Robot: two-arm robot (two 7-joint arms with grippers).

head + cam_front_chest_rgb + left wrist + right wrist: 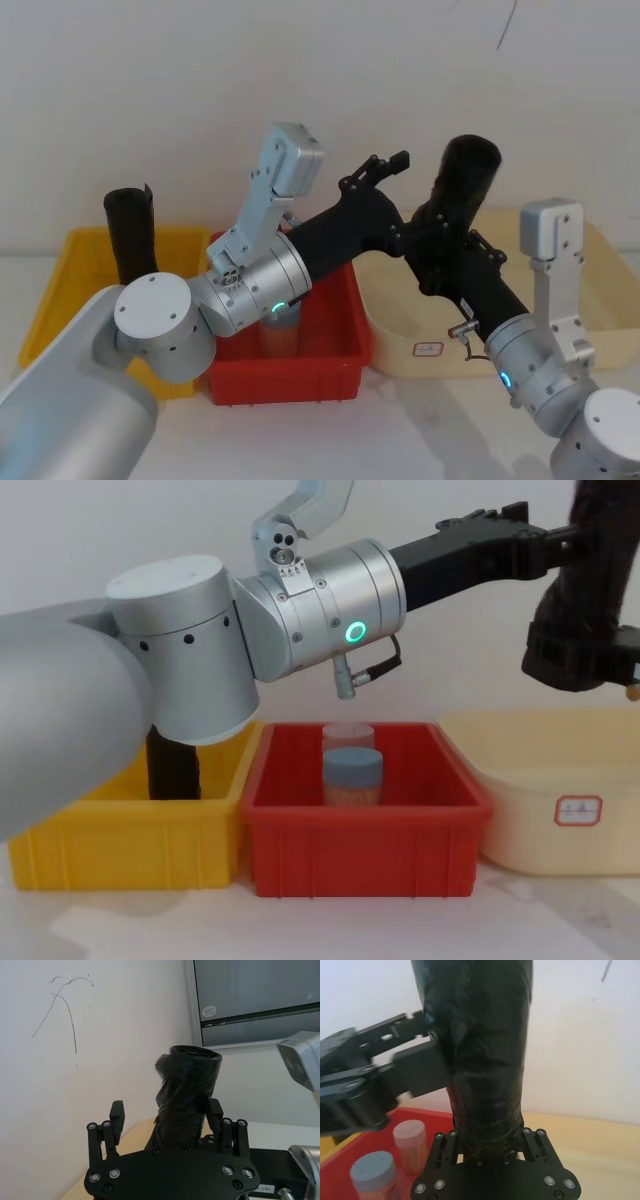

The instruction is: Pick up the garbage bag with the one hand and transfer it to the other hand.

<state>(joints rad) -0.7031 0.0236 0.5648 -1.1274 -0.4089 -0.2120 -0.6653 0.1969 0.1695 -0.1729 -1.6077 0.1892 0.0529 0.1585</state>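
Clamping one garbage bag (pixel 465 185) of two, right gripper (pixel 445 240) faces left gripper (pixel 166 1110), spread apart.

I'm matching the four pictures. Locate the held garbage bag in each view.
Head: garbage bag upper right of centre, tilted, in right gripper.
Left wrist: garbage bag centre, inside open left gripper.
Right wrist: garbage bag centre.
Chest: garbage bag top right corner.
Shared landmark: cream tub.

Before me the white worktop (pixel 350 930) carries three bins in a row. The yellow bin (pixel 120 855) stands at my left and the red bin (pixel 360 850) in the middle, their rims touching. The cream tub (pixel 560 820) stands just beside the red bin, at my right.
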